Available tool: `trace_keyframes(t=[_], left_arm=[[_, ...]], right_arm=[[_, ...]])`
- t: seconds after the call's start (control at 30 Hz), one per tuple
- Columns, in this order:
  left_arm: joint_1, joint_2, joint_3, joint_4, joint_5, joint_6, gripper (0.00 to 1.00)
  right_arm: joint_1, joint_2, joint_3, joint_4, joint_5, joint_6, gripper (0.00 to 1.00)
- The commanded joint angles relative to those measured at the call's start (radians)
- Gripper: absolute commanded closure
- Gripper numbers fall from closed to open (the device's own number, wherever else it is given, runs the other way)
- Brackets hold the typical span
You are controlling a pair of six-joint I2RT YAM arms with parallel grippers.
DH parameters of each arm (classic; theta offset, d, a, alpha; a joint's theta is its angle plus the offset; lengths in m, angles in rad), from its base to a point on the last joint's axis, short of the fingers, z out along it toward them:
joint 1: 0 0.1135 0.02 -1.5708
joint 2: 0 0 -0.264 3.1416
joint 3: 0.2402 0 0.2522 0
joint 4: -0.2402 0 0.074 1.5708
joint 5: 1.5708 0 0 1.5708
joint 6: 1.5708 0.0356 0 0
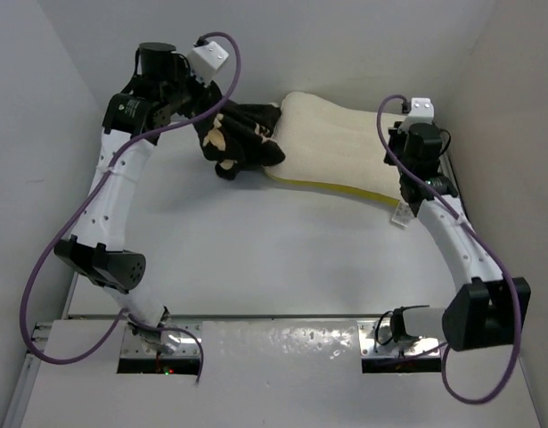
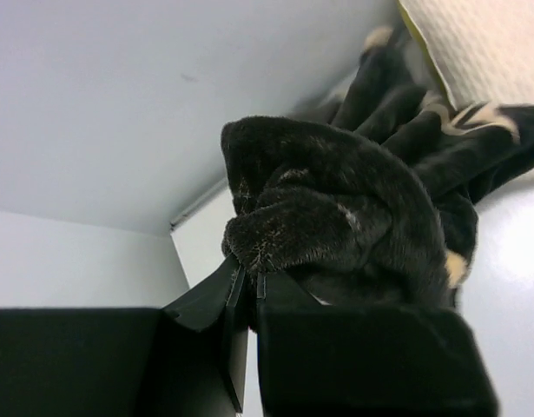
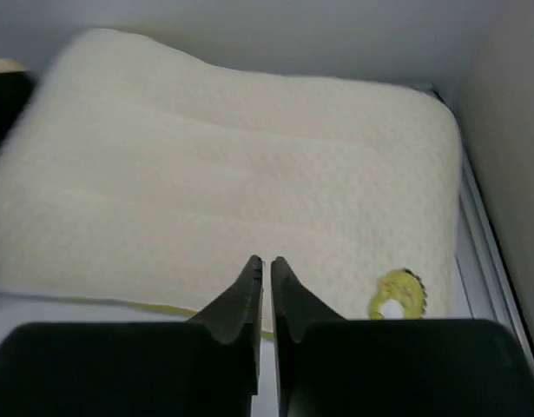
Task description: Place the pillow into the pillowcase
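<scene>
Grips a bunched fold of the pillowcase (image 2: 336,217) in the left tool (image 2: 247,278), pinched narrow on the velvet and raised off the table (image 1: 256,250) at the left end of the pillow (image 1: 331,147) — probably to let the cloth hang and expose its mouth. Has the pillow lying flat by the far wall, none of it inside yet. Hovers the right tool (image 3: 260,265), closed on nothing, over the near right corner by the yellow logo (image 3: 397,295) — seemingly ready to push from that end.

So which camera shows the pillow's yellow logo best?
Right wrist: the logo shows plainly at the near right corner of the pillow. Top external shows most of the pillow but no logo in sight. Left wrist catches only a pillow edge.
</scene>
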Motion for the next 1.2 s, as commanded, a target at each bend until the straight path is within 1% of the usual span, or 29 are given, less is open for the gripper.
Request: trace_keyframes(t=[0.0,0.03,0.07,0.1,0.13,0.17,0.23,0.27,0.33,0.37,0.4,0.43,0.47,0.5,0.53,0.57,0.6,0.63,0.67,0.7,0.73,0.77,0.8,0.83,0.87,0.93,1.0,1.07,1.17], left_arm=[[-0.057,-0.063,-0.061,-0.024,-0.021,0.036,1.0],[-0.057,-0.066,-0.095,-0.022,-0.022,0.029,1.0],[-0.046,-0.069,-0.11,-0.018,-0.019,0.003,1.0],[-0.037,-0.078,-0.127,-0.018,0.016,-0.013,1.0],[-0.028,-0.083,-0.159,-0.007,0.025,-0.022,1.0],[-0.022,-0.087,-0.172,-0.001,0.054,-0.049,1.0],[-0.009,-0.102,-0.195,0.005,0.087,-0.059,1.0],[-0.011,-0.11,-0.22,0.002,0.087,-0.06,1.0],[0.009,-0.138,-0.265,-0.002,0.079,-0.065,1.0],[0.021,-0.151,-0.29,-0.009,0.091,-0.072,1.0],[0.049,-0.179,-0.344,-0.024,0.151,-0.06,0.97],[0.063,-0.196,-0.374,-0.091,0.201,-0.037,0.41],[0.072,-0.205,-0.395,-0.154,0.256,0.004,0.01],[0.075,-0.214,-0.414,-0.247,0.312,0.153,0.0],[0.077,-0.222,-0.455,-0.371,0.364,0.208,0.0],[0.116,-0.236,-0.489,-0.375,0.372,0.213,0.0],[0.147,-0.272,-0.558,-0.313,0.377,0.193,0.0],[0.231,-0.291,-0.589,-0.261,0.383,0.158,0.0],[0.282,-0.314,-0.618,-0.204,0.387,0.126,0.0],[0.304,-0.314,-0.647,-0.134,0.38,0.071,0.0],[0.322,-0.305,-0.688,-0.016,0.369,0.017,0.0],[0.331,-0.252,-0.696,0.019,0.351,-0.075,0.0],[0.312,-0.21,-0.698,0.049,0.305,-0.106,0.01],[0.292,-0.173,-0.683,0.05,0.271,-0.131,0.1],[0.261,-0.093,-0.675,0.062,0.234,-0.158,0.12],[0.267,-0.04,-0.695,0.124,0.235,-0.204,0.12],[0.297,0.009,-0.725,0.268,0.246,-0.255,0.1],[0.337,0.052,-0.7,0.326,0.271,-0.307,0.07],[0.318,0.181,-0.629,0.378,0.335,-0.355,0.01]], right_arm=[[0.098,-0.076,-0.035,0.103,-0.207,-0.109,1.0],[0.132,-0.076,-0.038,0.114,-0.232,-0.114,1.0],[0.207,-0.071,-0.044,0.131,-0.278,-0.108,0.81],[0.244,-0.064,-0.053,0.192,-0.339,-0.094,0.61],[0.273,-0.053,-0.076,0.233,-0.373,-0.08,0.47],[0.337,-0.021,-0.084,0.273,-0.393,-0.062,0.21],[0.399,0.027,-0.066,0.353,-0.434,-0.051,0.05],[0.434,0.054,-0.053,0.376,-0.439,-0.001,0.03],[0.447,0.145,-0.021,0.442,-0.485,0.088,0.05],[0.454,0.177,-0.007,0.449,-0.494,0.177,0.07],[0.461,0.232,0.003,0.443,-0.502,0.211,0.1],[0.465,0.252,0.019,0.439,-0.51,0.239,0.12],[0.48,0.269,0.019,0.436,-0.507,0.262,0.12],[0.491,0.281,0.014,0.433,-0.495,0.283,0.13],[0.5,0.298,0.004,0.417,-0.475,0.286,0.15],[0.514,0.298,0.004,0.403,-0.432,0.293,0.19],[0.517,0.314,0.0,0.363,-0.404,0.3,0.54],[0.516,0.321,0.005,0.343,-0.377,0.332,0.83],[0.516,0.33,0.011,0.291,-0.32,0.355,1.0],[0.511,0.341,0.02,0.274,-0.309,0.371,1.0],[0.511,0.367,0.039,0.262,-0.307,0.378,1.0],[0.519,0.386,0.049,0.243,-0.3,0.369,0.9],[0.524,0.402,0.062,0.228,-0.295,0.371,0.66],[0.539,0.441,0.095,0.22,-0.297,0.371,0.32],[0.546,0.456,0.112,0.197,-0.306,0.372,0.23],[0.583,0.496,0.161,0.189,-0.336,0.354,0.16],[0.622,0.508,0.172,0.217,-0.346,0.313,0.15],[0.704,0.524,0.171,0.24,-0.347,0.218,0.16],[0.786,0.585,0.188,0.277,-0.369,0.175,0.37]])
